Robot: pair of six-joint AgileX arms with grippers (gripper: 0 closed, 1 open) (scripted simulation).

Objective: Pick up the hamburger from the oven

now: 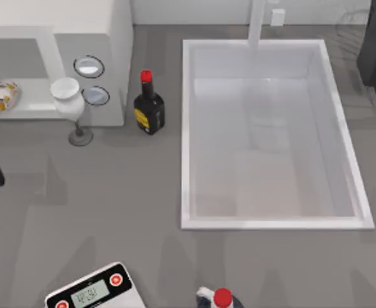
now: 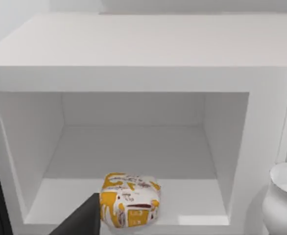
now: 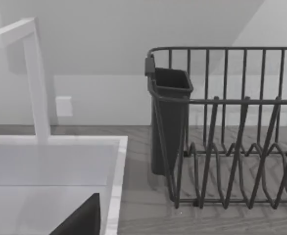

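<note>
a red-capped bottle (image 1: 221, 298) and a kitchen scale (image 1: 93, 292) sit at the near edge of the worktop (image 1: 111, 205). the hamburger (image 2: 130, 199) lies just inside the open front of the oven (image 1: 85, 29), at the far left. a dark finger of the left claw (image 2: 82, 219) is close beside the hamburger; i cannot tell whether the left claw is wide or narrow. a wine glass (image 1: 71, 106) stands just in front of the oven's knobs, a dark sauce bottle (image 1: 149, 106) just to its right. the sink (image 1: 188, 128) fills the right half. the right arm (image 1: 375, 45) is parked at the far right by a dish rack (image 3: 231, 132); i cannot tell how its claw stands.
</note>
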